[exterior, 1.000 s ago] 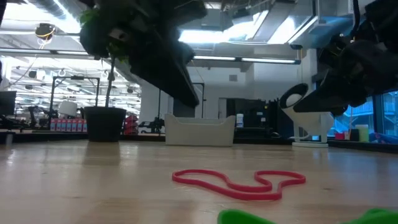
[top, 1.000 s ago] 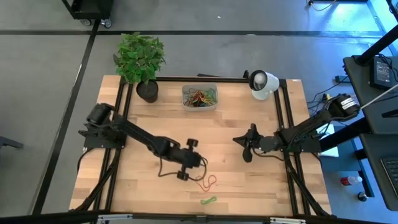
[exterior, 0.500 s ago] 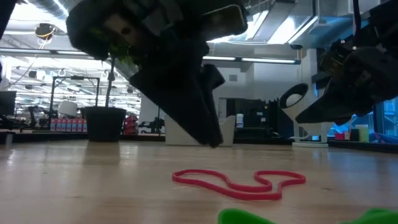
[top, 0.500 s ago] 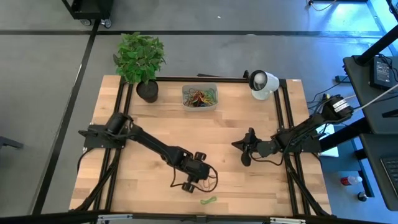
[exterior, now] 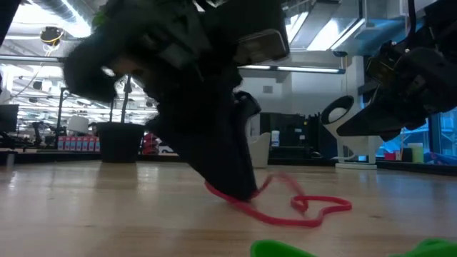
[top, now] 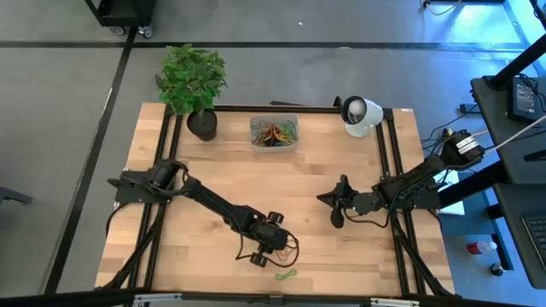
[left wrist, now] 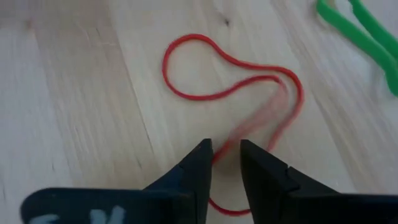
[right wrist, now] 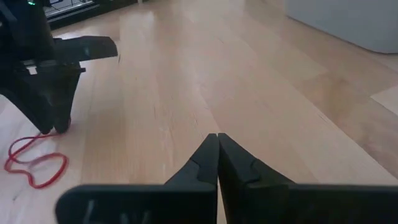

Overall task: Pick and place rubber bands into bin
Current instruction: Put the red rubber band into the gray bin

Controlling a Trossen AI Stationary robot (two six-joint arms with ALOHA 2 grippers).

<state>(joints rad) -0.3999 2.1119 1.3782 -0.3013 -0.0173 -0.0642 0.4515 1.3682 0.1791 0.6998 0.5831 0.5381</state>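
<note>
High view – bin: the bin (top: 274,134) sits at the far edge of the surface (top: 307,175), between the plant pot (top: 202,124) and the white camera (top: 359,114), already holding a tangle of coloured bands.
High view – left tool: the left tool (top: 275,247) is down at the near side, well apart from the bin, over the red band (top: 293,248); a green band (top: 286,275) lies just nearer the edge.
High view – right tool: the right tool (top: 333,203) waits off to the bin's right, nearer the front.
Low view – grasp: the left tool's tip meets the red band (exterior: 285,205), one end of which looks lifted off the wood.
Left wrist view – state: the fingers (left wrist: 196,163) are nearly clenched around one strand of the red band (left wrist: 236,87); the grip looks under way, not firm.
Right wrist view – state: the right tool (right wrist: 217,138) is clenched on nothing.
Progress: judged mostly done; two bands seem left outside the bin.
</note>
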